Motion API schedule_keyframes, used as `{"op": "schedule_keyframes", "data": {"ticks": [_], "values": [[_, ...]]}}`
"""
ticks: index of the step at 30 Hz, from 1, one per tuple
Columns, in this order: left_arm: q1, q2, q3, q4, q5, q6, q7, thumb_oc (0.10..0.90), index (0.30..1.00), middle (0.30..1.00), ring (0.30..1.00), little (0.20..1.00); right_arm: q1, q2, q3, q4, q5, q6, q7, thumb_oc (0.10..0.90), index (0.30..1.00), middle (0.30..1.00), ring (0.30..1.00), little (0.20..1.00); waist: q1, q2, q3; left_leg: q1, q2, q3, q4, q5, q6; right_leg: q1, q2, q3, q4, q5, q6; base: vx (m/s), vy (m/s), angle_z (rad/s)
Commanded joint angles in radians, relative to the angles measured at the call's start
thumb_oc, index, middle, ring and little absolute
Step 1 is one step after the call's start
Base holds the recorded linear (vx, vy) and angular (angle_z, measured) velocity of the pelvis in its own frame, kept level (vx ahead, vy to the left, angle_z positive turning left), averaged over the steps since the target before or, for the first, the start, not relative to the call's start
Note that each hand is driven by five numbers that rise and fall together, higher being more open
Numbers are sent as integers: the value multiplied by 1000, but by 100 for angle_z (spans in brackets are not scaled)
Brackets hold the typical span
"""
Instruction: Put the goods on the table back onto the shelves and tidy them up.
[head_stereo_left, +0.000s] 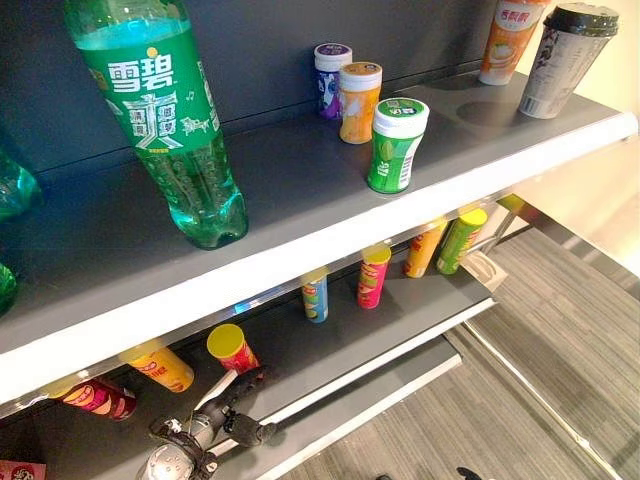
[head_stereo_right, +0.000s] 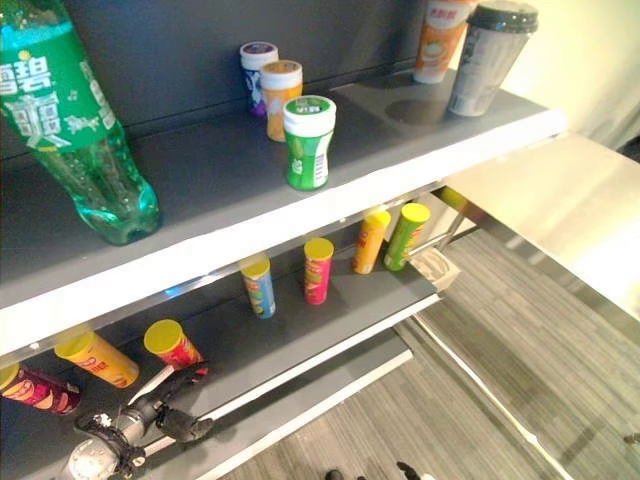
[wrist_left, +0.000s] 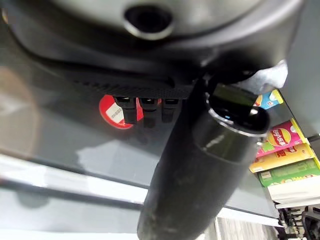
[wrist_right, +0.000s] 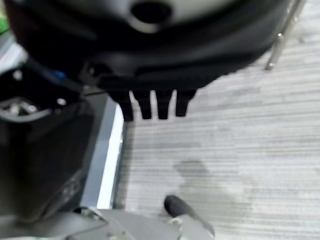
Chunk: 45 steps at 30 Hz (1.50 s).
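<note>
My left hand (head_stereo_left: 235, 395) reached onto the lower shelf (head_stereo_left: 400, 310), fingers (wrist_left: 145, 107) straight and holding nothing, their tips right at the red can (head_stereo_left: 232, 348), which stood upright with its yellow lid on top. This hand was the nearer one; my right hand (wrist_right: 150, 75) hung over the floor (wrist_right: 240, 140), fingers relaxed and empty. An orange can (head_stereo_left: 160, 366) stood just left of the red one. The upper shelf (head_stereo_left: 300, 190) overhung my reach. Standing cans (head_stereo_left: 372, 276) stood farther right.
</note>
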Motion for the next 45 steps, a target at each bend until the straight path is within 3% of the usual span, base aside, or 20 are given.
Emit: {"op": "schedule_keyframes", "data": {"ticks": [1,30,45], "values": [[-83,-8,83,-12,42,-72,76,800,900,900,900,900,34,-55,-15,-67,10,-19,-55,800,900,900,900,900,-11,-12,-1,16,54,-31,5,-6,-76,15,22,28,13,-1,43,0,0,0],[-205,-57,40,194,195,-70,261,800,900,900,900,900,37,-47,9,-75,17,-25,-117,800,900,900,900,900,-14,-26,10,23,56,-29,5,-2,-78,20,26,32,13,-5,40,0,0,0],[-219,-56,17,167,192,-85,281,800,900,900,900,900,30,-41,18,-66,22,-29,-133,800,900,900,900,900,-10,-27,16,22,60,-34,5,3,-79,24,30,28,14,-7,36,2,-2,-1]]}}
